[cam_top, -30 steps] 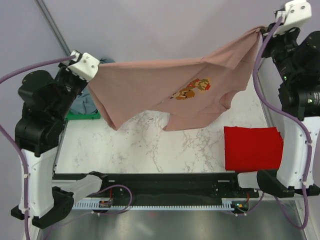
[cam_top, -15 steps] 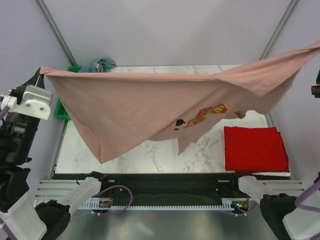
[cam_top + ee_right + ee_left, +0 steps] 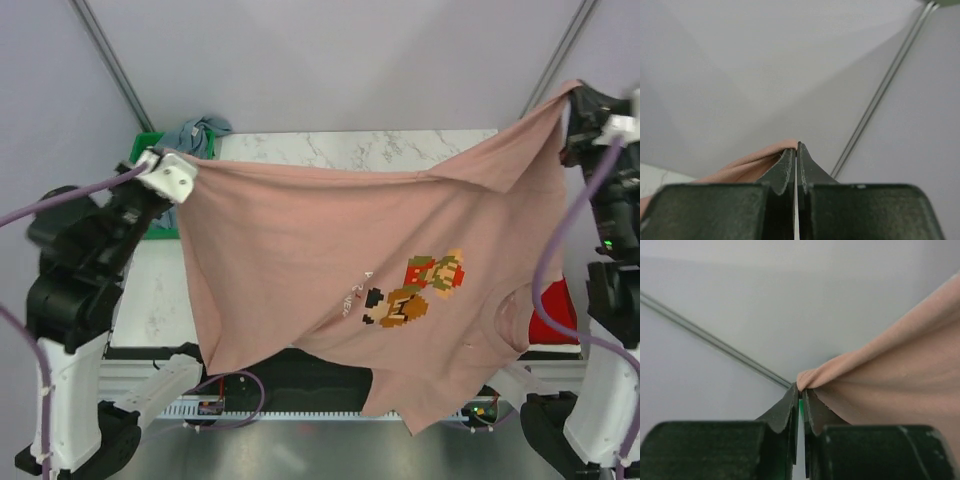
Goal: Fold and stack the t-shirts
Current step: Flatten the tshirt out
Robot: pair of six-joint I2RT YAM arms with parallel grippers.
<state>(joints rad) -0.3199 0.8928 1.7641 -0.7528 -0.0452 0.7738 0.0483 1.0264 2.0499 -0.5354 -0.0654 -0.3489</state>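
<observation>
The left arm and right arm are being shown with black jointed housings above white lower links. Lilac cables are being carried along both. White wrist brackets are being displayed, and the end effector fingers are being shown dark and tapered.

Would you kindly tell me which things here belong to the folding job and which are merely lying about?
Belonging to the job:
dusty-pink t-shirt, pinched by the left gripper and right gripper
red t-shirt, mostly hidden
grey-blue t-shirt, crumpled in the bin

Just lying about:
green bin
marble table
</observation>
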